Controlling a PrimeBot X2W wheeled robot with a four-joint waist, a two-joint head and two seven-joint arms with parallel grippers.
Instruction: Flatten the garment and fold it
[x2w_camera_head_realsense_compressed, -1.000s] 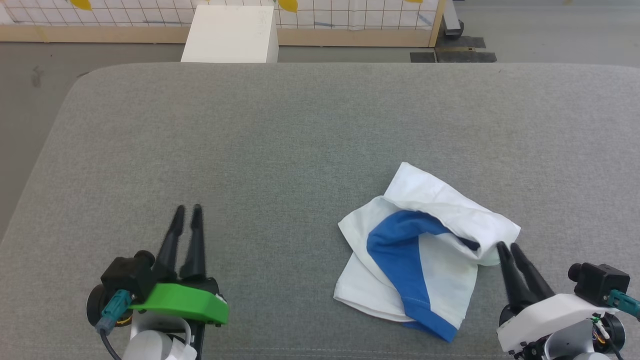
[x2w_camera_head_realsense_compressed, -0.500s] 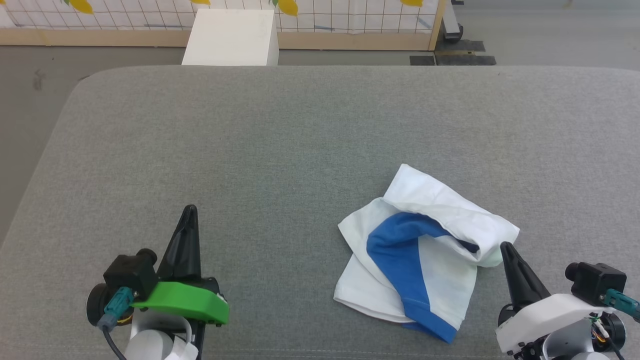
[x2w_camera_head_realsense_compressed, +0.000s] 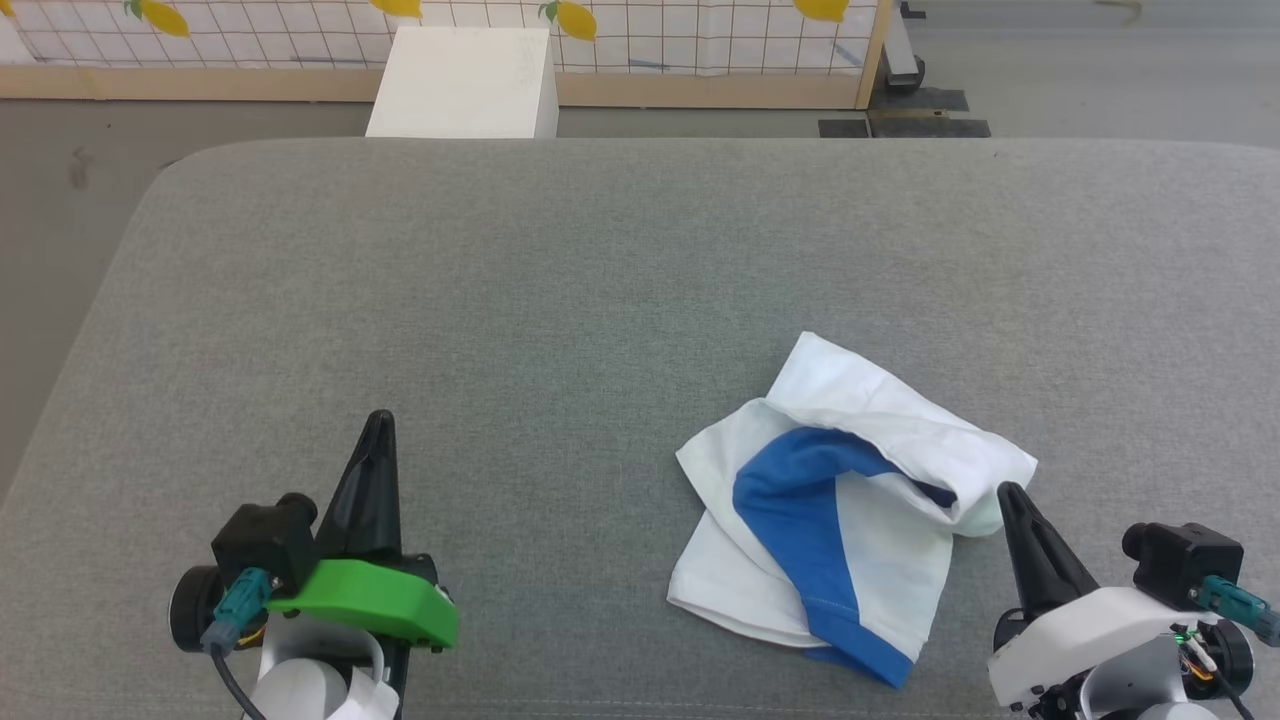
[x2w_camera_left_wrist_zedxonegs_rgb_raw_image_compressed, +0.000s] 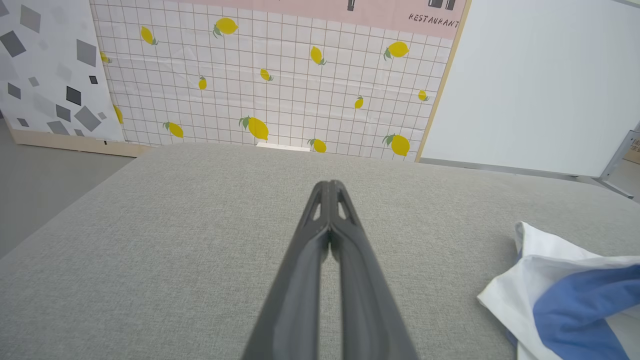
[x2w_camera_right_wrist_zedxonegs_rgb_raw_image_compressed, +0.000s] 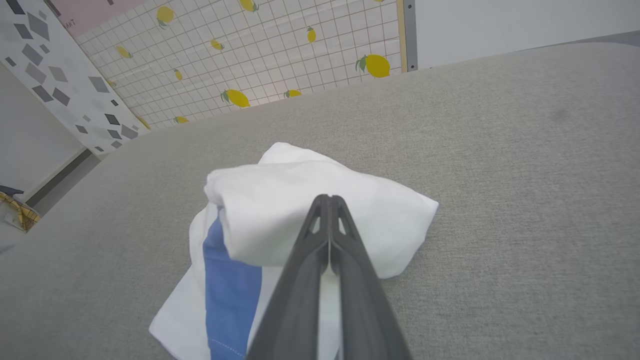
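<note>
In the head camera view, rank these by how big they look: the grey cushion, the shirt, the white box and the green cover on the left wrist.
1. grey cushion
2. shirt
3. white box, though it stands farther back
4. green cover; it is nearer the camera, so its true size against the box is unsure

The scene was lit brightly and evenly. Only faint, soft shadows were cast on the grey cushion (x2w_camera_head_realsense_compressed: 560, 300) along the edges of the garment (x2w_camera_head_realsense_compressed: 880, 440). In the left wrist view the grid of the lemon-patterned panel (x2w_camera_left_wrist_zedxonegs_rgb_raw_image_compressed: 280, 85) was bowed outward, and the fingers (x2w_camera_left_wrist_zedxonegs_rgb_raw_image_compressed: 295, 310) of the left gripper (x2w_camera_left_wrist_zedxonegs_rgb_raw_image_compressed: 330, 186) were blurred near the lens.
</note>
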